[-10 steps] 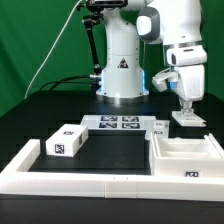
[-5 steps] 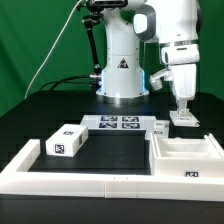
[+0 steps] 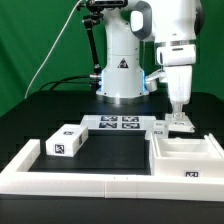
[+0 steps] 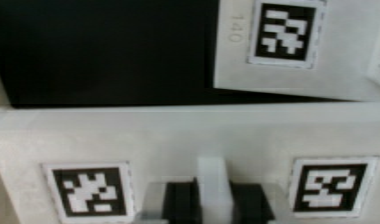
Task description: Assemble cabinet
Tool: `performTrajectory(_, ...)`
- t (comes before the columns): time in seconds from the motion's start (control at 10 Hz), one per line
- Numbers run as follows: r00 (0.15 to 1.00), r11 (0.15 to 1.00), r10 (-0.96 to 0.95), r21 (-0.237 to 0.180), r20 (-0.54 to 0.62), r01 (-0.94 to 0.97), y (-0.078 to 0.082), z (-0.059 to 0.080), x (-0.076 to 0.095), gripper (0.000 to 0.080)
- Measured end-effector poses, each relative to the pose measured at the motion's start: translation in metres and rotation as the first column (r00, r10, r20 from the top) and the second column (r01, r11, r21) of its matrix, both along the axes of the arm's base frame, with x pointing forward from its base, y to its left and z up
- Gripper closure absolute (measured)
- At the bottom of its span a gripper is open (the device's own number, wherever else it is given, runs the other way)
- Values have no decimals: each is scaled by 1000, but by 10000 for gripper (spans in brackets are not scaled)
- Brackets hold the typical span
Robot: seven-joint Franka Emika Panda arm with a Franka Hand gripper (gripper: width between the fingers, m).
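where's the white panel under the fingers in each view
exterior view: the white panel lies at the exterior view's right, directly under the gripper.
wrist view: the white panel is the wide two-tag surface behind the fingers.
shared landmark: the fingers.

Exterior view faces arm [image 3: 170, 30] from front, slightly raised, wrist view close down on shared tagged panel [image 4: 187, 140]

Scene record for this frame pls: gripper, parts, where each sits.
gripper: low over a small white tagged piece, exterior view's right; closed on it
cabinet body: open white box, nearer the camera than that piece
loose block: white, tagged, exterior view's left, apart from the rest
marker board: flat, between block and piece
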State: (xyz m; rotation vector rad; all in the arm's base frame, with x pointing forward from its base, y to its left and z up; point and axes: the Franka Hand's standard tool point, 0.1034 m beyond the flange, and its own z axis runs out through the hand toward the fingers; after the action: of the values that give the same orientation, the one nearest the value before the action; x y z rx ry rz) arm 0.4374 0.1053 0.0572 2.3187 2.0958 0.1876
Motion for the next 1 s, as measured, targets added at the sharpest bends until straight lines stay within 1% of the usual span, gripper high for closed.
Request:
performTrajectory(0.1, 1000, 1000, -2, -1, 1, 2, -1, 1, 3, 731)
performTrajectory(0.5, 1000, 1000, 1, -3, -4, -1, -1, 0, 1, 731)
performTrajectory(0.6, 1000, 1000, 15, -14, -17, -15, -1, 2, 9, 731)
performTrajectory(0.7, 1000, 1000, 14, -12, -7, -14, 1, 5, 23, 731)
performTrajectory(0.8, 1000, 1000, 2, -11, -8, -2, 4, 6, 29, 731)
performTrajectory(1.0, 1000, 1000, 3, -9, -7, -3, 12, 7, 32, 731)
